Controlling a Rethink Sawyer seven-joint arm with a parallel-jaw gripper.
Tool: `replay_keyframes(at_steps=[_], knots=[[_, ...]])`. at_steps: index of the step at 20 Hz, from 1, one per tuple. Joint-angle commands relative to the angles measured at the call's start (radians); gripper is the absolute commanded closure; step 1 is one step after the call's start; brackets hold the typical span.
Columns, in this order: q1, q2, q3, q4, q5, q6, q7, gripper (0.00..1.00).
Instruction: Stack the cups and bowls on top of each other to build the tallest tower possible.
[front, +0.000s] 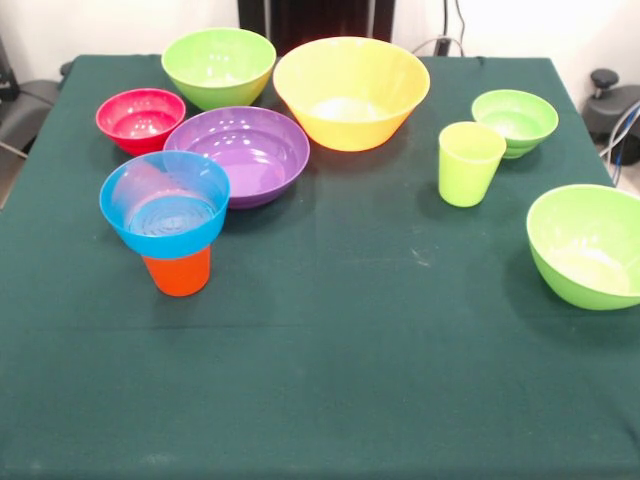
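You have no end effector in sight: nothing of the arm reaches into the front view, so you cannot tell whether it is released or clenched, and no place here can be measured from it. It presumably sits drawn back beyond the worktop's (330, 390) far edge, which would put the big yellow bowl (351, 92) and the large lime green bowl (219, 66) beside it closest to its reach. Next out lie the magenta bowl (140, 119), the wide purple bowl (242, 152) and the small lime green bowl (515, 121), with the lime green cup (469, 162) standing upright just in front of that last bowl. Farthest out you find the start of the tower (168, 220): the blue bowl (165, 203) sits rim-up on the orange cup (178, 272), a narrow base under a wider piece, likely chosen so each piece perches high rather than nesting. Another lime green bowl (588, 244) rests apart at the other front side. No red cup shows. You can read no brand, label or writing on any piece.
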Motion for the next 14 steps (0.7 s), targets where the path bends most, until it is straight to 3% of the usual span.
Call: replay_keyframes(at_steps=[1, 9, 14], knots=[[0.047, 0.019, -0.023, -0.082, -0.06, 0.294, -0.127, 0.0], [0.093, -0.005, -0.043, -0.072, -0.087, 0.312, -0.046, 0.0], [0.132, 0.031, -0.076, -0.065, -0.125, 0.273, 0.01, 0.0]])
